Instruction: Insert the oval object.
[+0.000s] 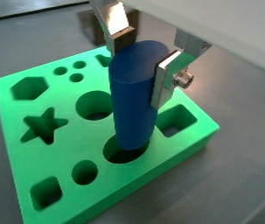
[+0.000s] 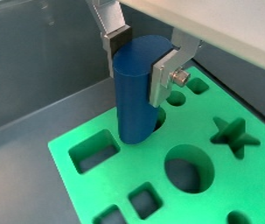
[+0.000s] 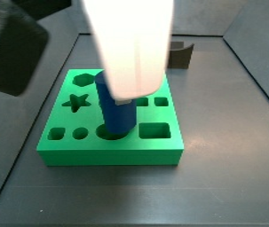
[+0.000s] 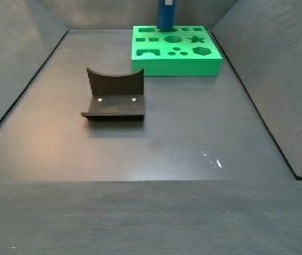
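Observation:
The oval object is a tall blue peg (image 1: 135,96), held upright with its lower end just above an oval hole of the green block (image 1: 65,101). My gripper (image 1: 144,61) is shut on the peg's upper part, one silver finger (image 1: 170,77) on each side. Both wrist views show this; in a wrist view the peg (image 2: 135,87) hangs above the green block (image 2: 240,188) near one edge. In a side view the white arm (image 3: 130,44) hides the fingers above the peg (image 3: 119,117). In a side view the peg (image 4: 168,14) is at the far end.
The green block (image 3: 113,152) has several other holes: star, hexagon, round and square ones. The dark fixture (image 4: 114,97) stands mid-floor, apart from the green block (image 4: 177,68); it also shows behind the block in a side view (image 3: 182,55). Grey walls ring the floor.

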Motion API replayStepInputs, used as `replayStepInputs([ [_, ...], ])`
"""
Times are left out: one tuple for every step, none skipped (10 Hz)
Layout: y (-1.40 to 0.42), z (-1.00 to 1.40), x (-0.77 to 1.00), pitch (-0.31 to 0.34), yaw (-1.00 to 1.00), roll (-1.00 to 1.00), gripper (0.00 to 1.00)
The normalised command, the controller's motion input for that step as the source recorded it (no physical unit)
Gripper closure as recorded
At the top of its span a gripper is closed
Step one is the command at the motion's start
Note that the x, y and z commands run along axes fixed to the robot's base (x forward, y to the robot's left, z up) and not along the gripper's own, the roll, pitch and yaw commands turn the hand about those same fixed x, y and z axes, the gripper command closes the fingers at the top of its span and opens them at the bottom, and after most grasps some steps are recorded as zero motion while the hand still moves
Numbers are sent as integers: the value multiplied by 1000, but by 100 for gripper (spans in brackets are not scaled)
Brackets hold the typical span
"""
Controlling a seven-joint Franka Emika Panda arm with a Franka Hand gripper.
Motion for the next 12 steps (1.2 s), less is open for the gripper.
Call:
replayStepInputs([
  [-37, -129, 0, 0, -983, -80, 100],
  [0, -134, 0, 21, -1000, -24, 100],
  [-9, -214, 0, 4, -969, -26, 100],
  [0, -260, -289, 0, -817, 0, 100],
  [0, -234, -323, 0, -611, 0, 100],
  [0, -157, -349, -19, -431, 0, 100],
  [0, -183, -426, -49, -300, 0, 100],
  [0, -160, -420, -61, -234, 0, 100],
  [0, -180, -174, -79, -120, 0, 100],
  [-26, -257, 0, -54, -83, 0, 100],
  [-63, -306, 0, -40, -109, 0, 100],
  [-94, -340, 0, -49, -106, 0, 100],
])
